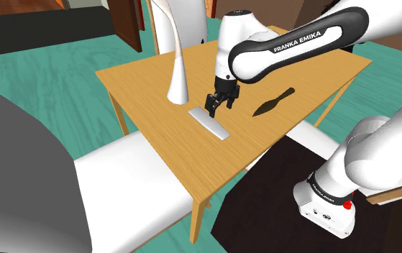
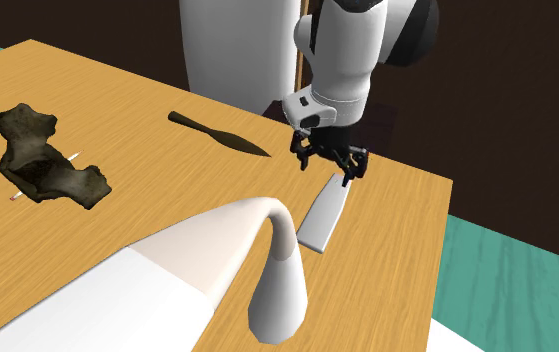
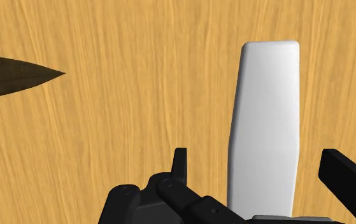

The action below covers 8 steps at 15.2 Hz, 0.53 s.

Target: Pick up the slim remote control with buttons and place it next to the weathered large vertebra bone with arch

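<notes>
Open claw (image 3: 264, 173) astride white remote (image 3: 265, 108), seemingly apart

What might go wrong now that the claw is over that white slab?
1. The open claw straddles the remote near its middle; gripped there, the flat slab might tip or slip.
2. The dark blade lies between the remote and the bone; a low carry could brush it.
3. The tall white curved object stands close beside the remote and could be bumped.
</notes>
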{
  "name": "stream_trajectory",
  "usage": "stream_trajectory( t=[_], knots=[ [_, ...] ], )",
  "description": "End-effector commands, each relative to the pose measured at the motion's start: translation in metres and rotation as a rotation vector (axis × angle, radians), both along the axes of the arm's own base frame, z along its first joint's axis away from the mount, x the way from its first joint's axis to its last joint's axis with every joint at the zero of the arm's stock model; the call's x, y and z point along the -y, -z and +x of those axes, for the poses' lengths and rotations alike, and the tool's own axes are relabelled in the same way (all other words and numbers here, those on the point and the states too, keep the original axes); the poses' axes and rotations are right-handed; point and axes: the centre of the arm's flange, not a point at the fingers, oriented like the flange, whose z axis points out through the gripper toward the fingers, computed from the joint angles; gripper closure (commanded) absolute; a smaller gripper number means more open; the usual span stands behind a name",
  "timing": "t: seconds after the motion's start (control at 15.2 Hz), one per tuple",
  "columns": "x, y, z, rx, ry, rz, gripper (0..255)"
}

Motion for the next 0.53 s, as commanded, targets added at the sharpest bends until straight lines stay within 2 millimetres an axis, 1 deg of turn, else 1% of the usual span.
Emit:
stream_trajectory(
  t=[0.0,0.13,0.46],
  knots=[
    [-0.014,0.015,0.012,0.015,-0.01,0.004,0],
    [-0.024,0.026,0.023,0.026,-0.017,0.006,0],
    [-0.024,0.052,0.023,0.026,-0.017,0.006,0]
  ],
)
